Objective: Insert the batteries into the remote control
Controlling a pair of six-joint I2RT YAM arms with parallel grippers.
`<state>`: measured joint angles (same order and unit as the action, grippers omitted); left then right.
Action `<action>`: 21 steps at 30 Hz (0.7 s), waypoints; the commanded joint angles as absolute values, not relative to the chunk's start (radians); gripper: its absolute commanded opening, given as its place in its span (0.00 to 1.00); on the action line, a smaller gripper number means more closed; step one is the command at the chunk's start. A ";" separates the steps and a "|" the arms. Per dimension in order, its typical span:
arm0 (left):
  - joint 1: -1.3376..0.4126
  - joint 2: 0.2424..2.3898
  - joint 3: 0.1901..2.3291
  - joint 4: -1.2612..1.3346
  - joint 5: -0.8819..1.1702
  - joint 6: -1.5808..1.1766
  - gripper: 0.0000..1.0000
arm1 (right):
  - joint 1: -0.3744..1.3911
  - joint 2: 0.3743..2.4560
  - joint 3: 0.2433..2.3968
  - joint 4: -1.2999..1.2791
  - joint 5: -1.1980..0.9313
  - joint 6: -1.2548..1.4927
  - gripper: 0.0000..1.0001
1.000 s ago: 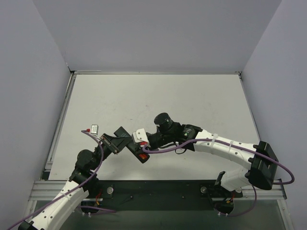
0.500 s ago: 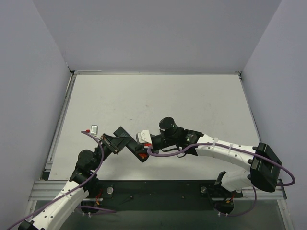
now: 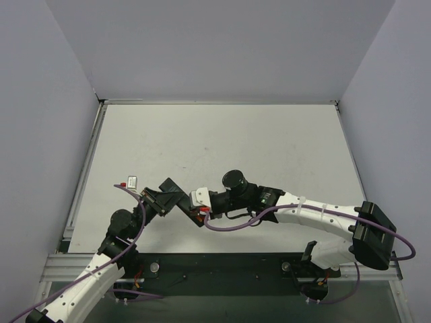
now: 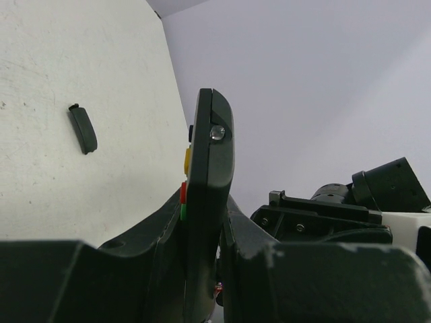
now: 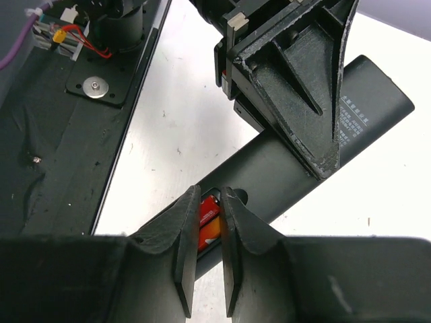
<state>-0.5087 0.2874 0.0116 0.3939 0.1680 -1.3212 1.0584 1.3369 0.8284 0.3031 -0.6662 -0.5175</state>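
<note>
The black remote control (image 5: 283, 175) is held off the table, clamped edge-on by my left gripper (image 4: 205, 225), with its green, red and yellow buttons showing on one side. In the top view the left gripper (image 3: 172, 196) holds the remote (image 3: 182, 202) left of centre. My right gripper (image 5: 209, 195) meets the remote's open back from the right. Its fingers stand a narrow gap apart, and a red battery (image 5: 209, 219) fills that gap, lying in the compartment. From above, the right gripper (image 3: 197, 208) shows a speck of red battery (image 3: 200, 213) beneath it.
A small black cover piece (image 4: 83, 130) lies flat on the white table (image 3: 256, 141). A tiny red cable plug and a small grey wrist camera sit on the left arm. The black base strip (image 3: 222, 269) runs along the near edge.
The right arm has swung slightly nearer and lower, bringing its gripper closer onto the remote's back. The left arm and the remote have stayed put.
</note>
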 commanded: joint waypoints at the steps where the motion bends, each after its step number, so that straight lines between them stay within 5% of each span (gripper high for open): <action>1: -0.506 0.261 0.107 0.678 0.150 -1.417 0.00 | 1.074 1.381 0.781 0.060 -0.595 -0.526 0.14; 21: -0.506 0.282 0.137 0.604 0.232 -1.290 0.00 | 1.115 1.396 0.787 0.086 -0.663 -0.439 0.32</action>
<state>-0.5087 0.2977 0.0154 0.3489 0.2180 -1.2331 1.1000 1.3422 0.8242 0.2417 -0.6357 -0.4847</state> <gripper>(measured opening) 0.298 0.319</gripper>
